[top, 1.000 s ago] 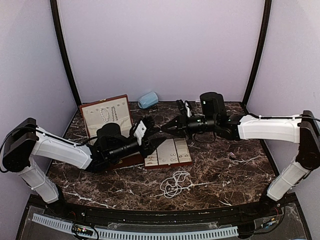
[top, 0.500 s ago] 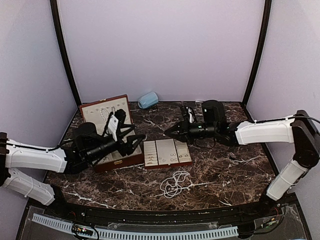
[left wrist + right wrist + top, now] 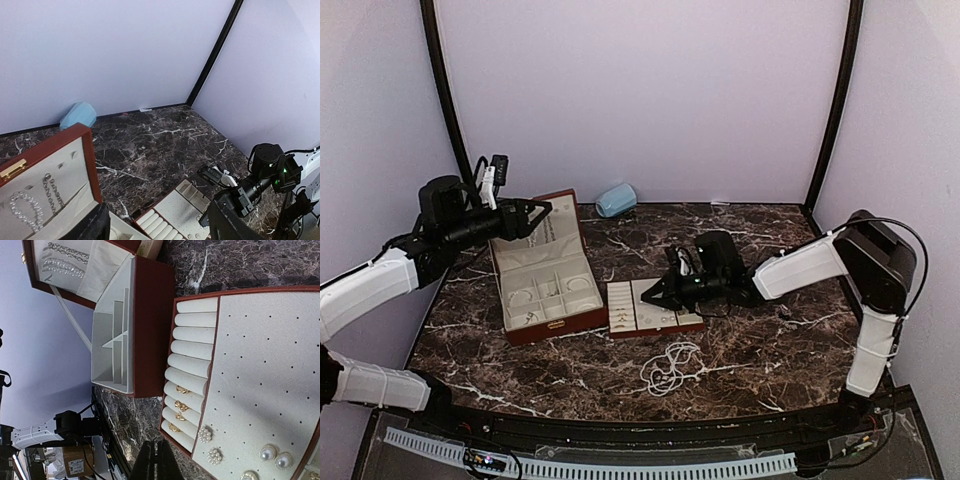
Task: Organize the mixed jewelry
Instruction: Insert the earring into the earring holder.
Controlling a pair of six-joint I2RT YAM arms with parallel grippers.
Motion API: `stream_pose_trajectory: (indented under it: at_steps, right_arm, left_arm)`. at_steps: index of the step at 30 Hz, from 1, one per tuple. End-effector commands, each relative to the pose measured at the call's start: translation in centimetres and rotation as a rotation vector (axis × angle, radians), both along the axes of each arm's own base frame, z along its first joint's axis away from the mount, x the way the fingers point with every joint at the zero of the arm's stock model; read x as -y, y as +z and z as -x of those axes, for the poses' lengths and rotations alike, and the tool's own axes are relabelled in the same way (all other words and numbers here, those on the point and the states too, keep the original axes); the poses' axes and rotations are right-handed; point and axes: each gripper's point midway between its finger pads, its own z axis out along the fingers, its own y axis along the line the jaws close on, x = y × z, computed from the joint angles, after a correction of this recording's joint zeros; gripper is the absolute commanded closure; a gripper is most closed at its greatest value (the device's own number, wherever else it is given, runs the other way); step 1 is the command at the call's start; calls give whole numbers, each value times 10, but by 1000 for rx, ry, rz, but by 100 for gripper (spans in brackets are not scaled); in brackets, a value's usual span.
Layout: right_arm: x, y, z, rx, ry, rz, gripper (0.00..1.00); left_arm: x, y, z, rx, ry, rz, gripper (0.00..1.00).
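A loose pearl bead strand (image 3: 670, 366) lies piled on the marble in front of the cream insert tray (image 3: 656, 329). That tray (image 3: 260, 365) holds small gold rings (image 3: 179, 404) in its rolls and pearl earrings (image 3: 204, 435) on its pin board. The open reddish-brown case (image 3: 552, 327) has bead strands (image 3: 29, 206) hanging in its lid. My right gripper (image 3: 649, 295) is shut and empty, its tip (image 3: 156, 460) just off the tray's ring end. My left gripper (image 3: 542, 212) hangs open and empty high above the case's lid, fingers (image 3: 95, 227) wide apart.
A pale blue rounded object (image 3: 616, 199) lies against the back wall. Purple walls with black corner posts (image 3: 835, 100) enclose the marble table (image 3: 770, 340). The right arm (image 3: 262, 175) stretches low across the table's middle.
My left arm rose from over the case and swung back to the upper left, opening its jaws. My right gripper dropped almost straight down to just above the tray's near-left end, still shut.
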Motion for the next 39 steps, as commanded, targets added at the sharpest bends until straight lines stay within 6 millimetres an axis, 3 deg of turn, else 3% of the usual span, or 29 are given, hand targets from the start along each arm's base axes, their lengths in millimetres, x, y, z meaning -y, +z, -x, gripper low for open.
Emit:
stream_pose_trajectory:
  at_steps: [1, 6, 16, 39]
  right_arm:
    - [-13, 6, -12, 63, 3, -19, 98]
    - [-13, -9, -18, 56, -16, 21, 98]
    - [-14, -29, -27, 44, -43, 63, 98]
    - [-3, -48, -30, 15, -84, 110, 98]
  left_arm:
    - [-18, -8, -3, -60, -7, -32, 30]
    - [-32, -10, -7, -39, 51, -63, 30]
    - [-34, -14, -4, -38, 52, -65, 30]
    - [-34, -12, -2, -32, 55, -61, 30]
